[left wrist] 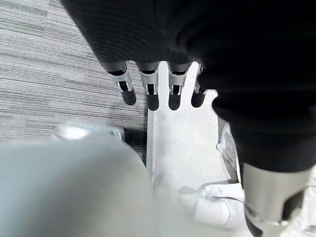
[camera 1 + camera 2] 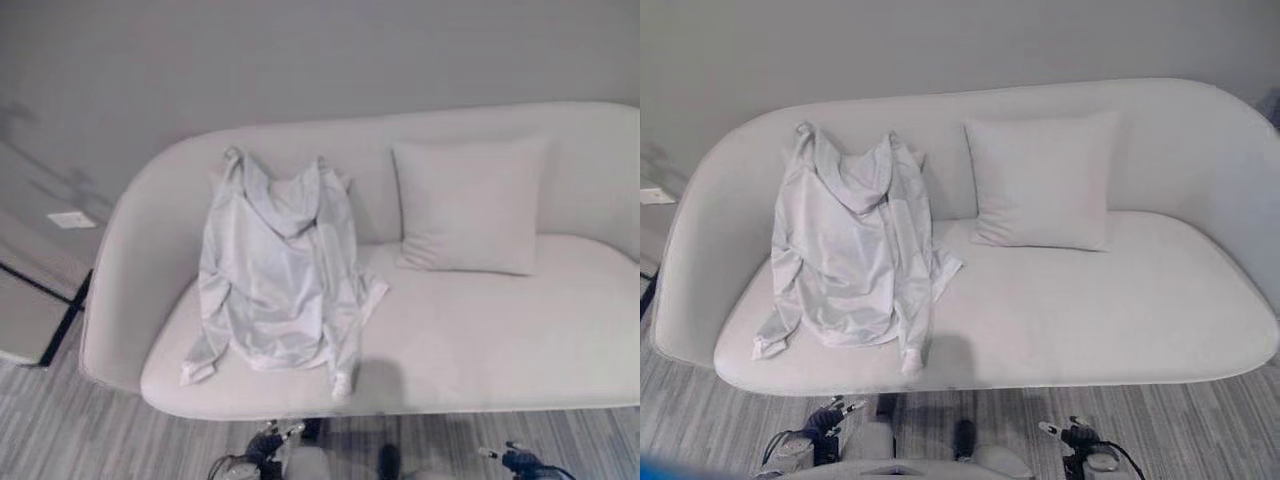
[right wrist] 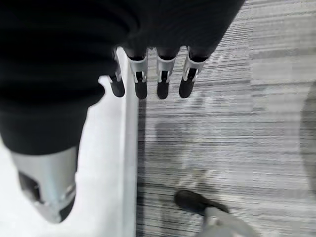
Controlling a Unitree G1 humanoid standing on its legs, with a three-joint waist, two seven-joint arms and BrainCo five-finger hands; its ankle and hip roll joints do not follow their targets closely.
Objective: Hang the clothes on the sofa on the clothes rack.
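While both hands (image 2: 830, 415) hang empty, fingers straight; jacket (image 2: 277, 270) well apart on sofa (image 2: 480, 340)

A plain grey wall (image 2: 300, 50) runs behind the sofa's (image 2: 1120, 300) curved back. Grey striped carpet (image 3: 222, 123) covers the floor. A pale cushion (image 2: 1042, 180) leans against the backrest.

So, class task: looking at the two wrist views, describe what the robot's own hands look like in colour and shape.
Each robot hand looks alike. The left robot hand has a row of slim silver fingers ending in rounded dark tips, under a dark ribbed cover, with a thicker silver thumb set apart. The right robot hand shows the same silver fingers, dark tips and black ribbed cover, and its silver thumb is dark-tipped too.
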